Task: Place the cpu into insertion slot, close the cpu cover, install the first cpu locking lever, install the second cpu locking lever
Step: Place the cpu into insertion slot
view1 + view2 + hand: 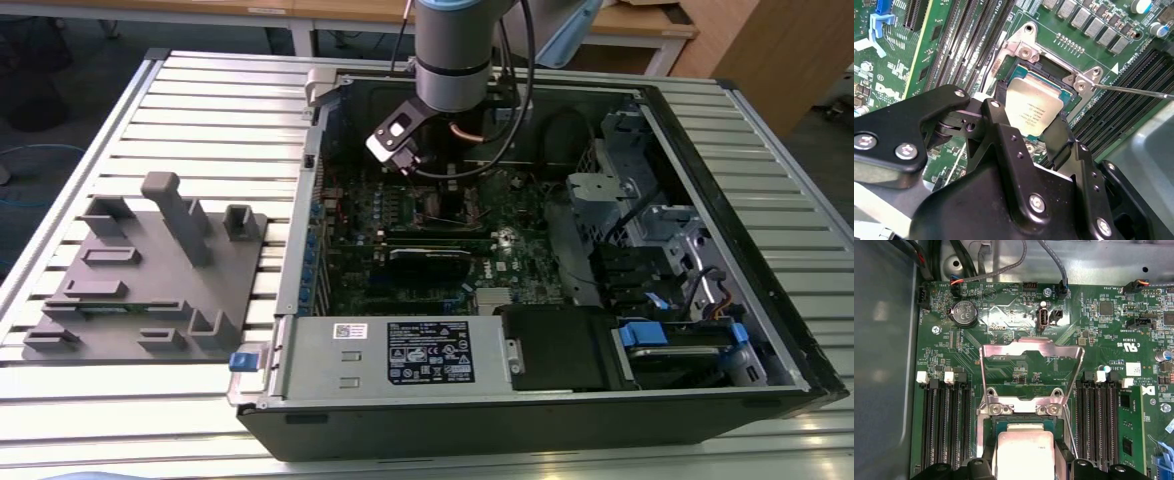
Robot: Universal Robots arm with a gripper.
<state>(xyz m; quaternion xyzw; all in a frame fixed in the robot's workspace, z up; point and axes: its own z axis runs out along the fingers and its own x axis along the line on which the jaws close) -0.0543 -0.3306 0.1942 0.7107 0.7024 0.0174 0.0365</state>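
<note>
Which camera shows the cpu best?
The second wrist view: the cpu shows nearly its whole silver top, gripped in the tool. In the first wrist view the picture's edge cuts it off partway. In the exterior view the arm stands over that spot.

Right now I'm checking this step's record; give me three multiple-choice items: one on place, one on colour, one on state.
1. Where is the dull silver-grey square cpu? A on the floor; B in the black gripper, at the silver-rimmed square insertion slot; C in a person's hand.
2. What colour is the circuit board? A green; B red; C white.
3. The thin silvery windowed cpu cover is: A shut flat; B raised open; C missing.
B: its fingers flank the cpu in both wrist views. A: green surrounds the insertion slot. B: it stands upright in the first wrist view.
</note>
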